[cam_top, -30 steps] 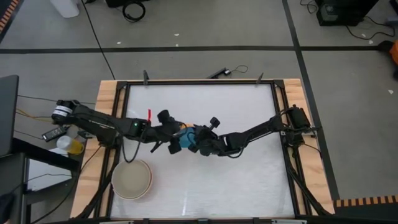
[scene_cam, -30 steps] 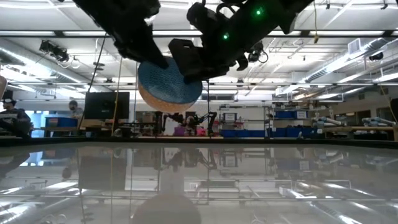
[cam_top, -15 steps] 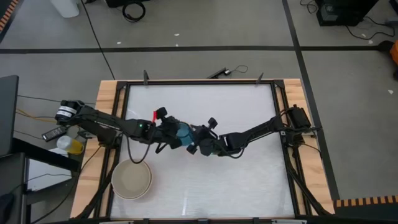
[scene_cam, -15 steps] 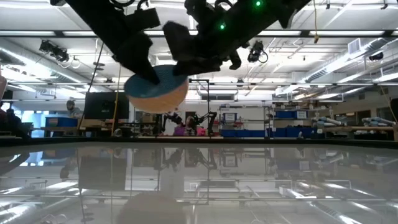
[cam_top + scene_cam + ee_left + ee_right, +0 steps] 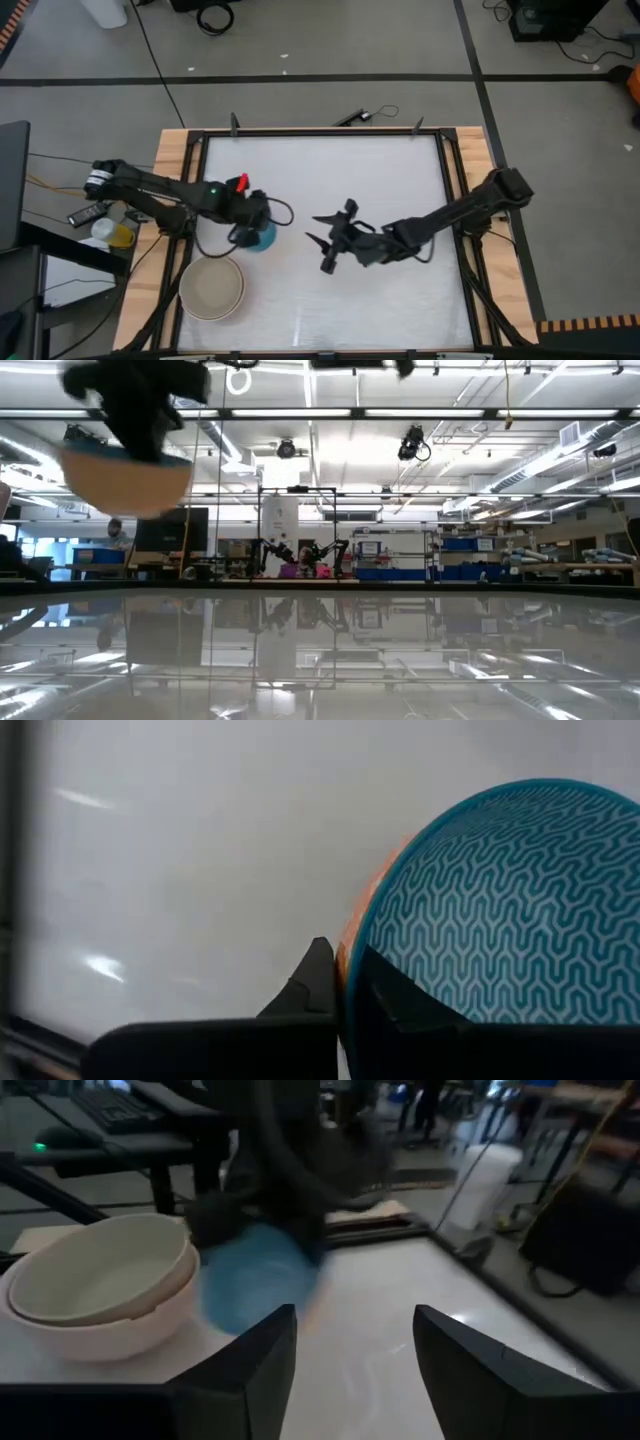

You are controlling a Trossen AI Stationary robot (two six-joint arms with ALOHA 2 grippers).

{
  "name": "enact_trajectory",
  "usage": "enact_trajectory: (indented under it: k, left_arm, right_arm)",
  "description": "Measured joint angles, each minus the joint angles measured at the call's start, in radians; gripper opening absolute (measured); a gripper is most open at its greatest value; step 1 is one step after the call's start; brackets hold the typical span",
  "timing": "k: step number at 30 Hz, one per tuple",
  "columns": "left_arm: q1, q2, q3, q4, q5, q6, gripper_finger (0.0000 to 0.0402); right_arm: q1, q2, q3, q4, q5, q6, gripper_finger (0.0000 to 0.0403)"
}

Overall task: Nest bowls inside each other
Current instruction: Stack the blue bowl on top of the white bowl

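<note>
Right tool now withdrawn, fingers spread, left tool pinching zigzag-patterned blue bowl with orange outside

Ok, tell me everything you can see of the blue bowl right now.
The blue bowl is small, round and plastic-looking, with a pale zigzag pattern across its bright blue inner surface. Its outer wall is orange. The left end effector is shut on the bowl's rim, holding it in the air over the table's left side, beside the cream bowl.
</note>
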Motion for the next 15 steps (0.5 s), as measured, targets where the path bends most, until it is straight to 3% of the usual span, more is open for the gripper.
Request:
enact_trajectory:
  k: [4, 9, 15]
  left_arm:
    - [-0.073, -0.005, 0.112, -0.217, 0.175, -0.102, 0.0019]
    - [-0.204, -0.012, 0.229, -0.396, 0.222, -0.27, 0.0014]
    - [-0.391, -0.043, 0.184, -0.323, 0.267, -0.458, 0.0012]
  right_arm:
    - [0.028, -0.056, 0.0, -0.084, 0.093, -0.002, 0.0208]
    - [0.026, -0.058, -0.001, -0.149, 0.119, 0.031, 0.0208]
    - [0.014, -0.032, -0.001, -0.167, 0.105, 0.035, 0.0208]
